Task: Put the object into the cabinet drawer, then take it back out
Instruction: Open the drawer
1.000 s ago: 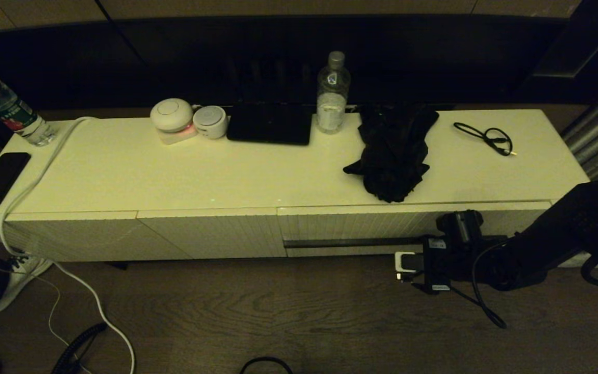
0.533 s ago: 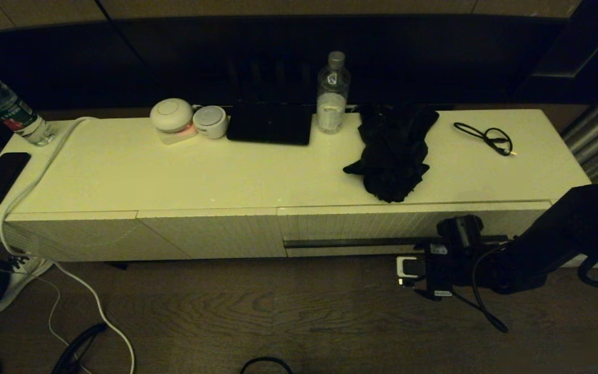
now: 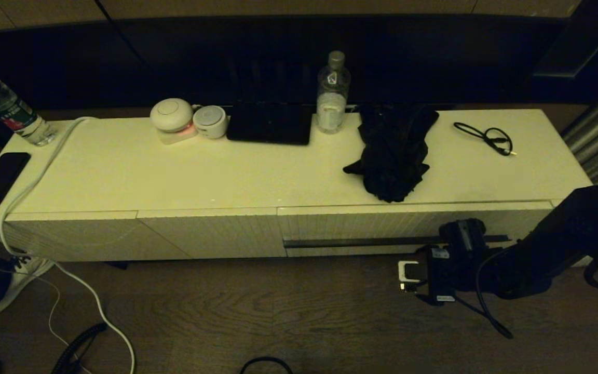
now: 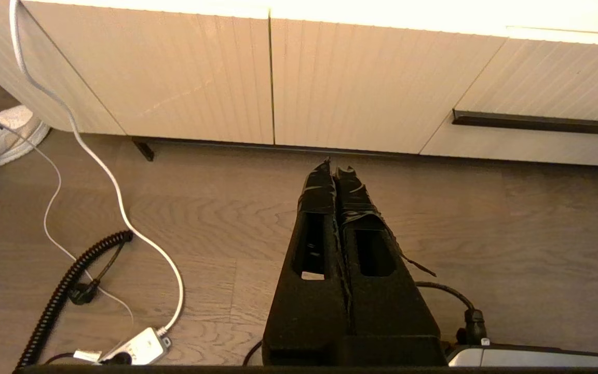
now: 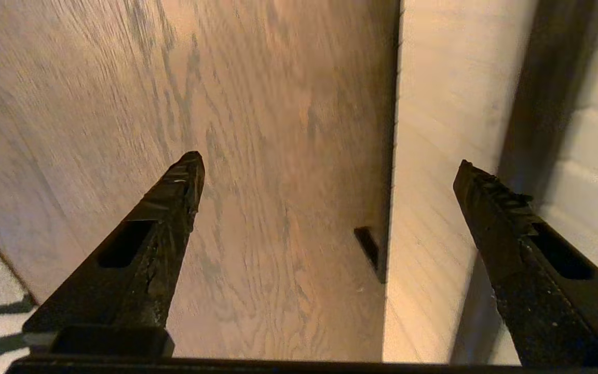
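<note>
Umbrella (image 3: 393, 151) sits above shut drawer (image 3: 361, 224); right gripper (image 5: 325, 171), jaws wide apart beside handle (image 3: 361, 242), could miss it; left gripper (image 4: 336, 174) closed, parked.

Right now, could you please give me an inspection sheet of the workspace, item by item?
Surface: cream cabinet top, lit, on a wood floor.
Job's things: black umbrella lies on the top near its front edge; drawer shut, dark handle strip showing.
Clutter: two water bottles, two round white devices, a flat black device, a phone.
Grippers: right gripper open, low before the drawer front beside the handle strip; left gripper shut, parked above the floor.
Cables: thin black cable on top; white cable trailing to the floor.
Surroundings: a shoe at far left.
</note>
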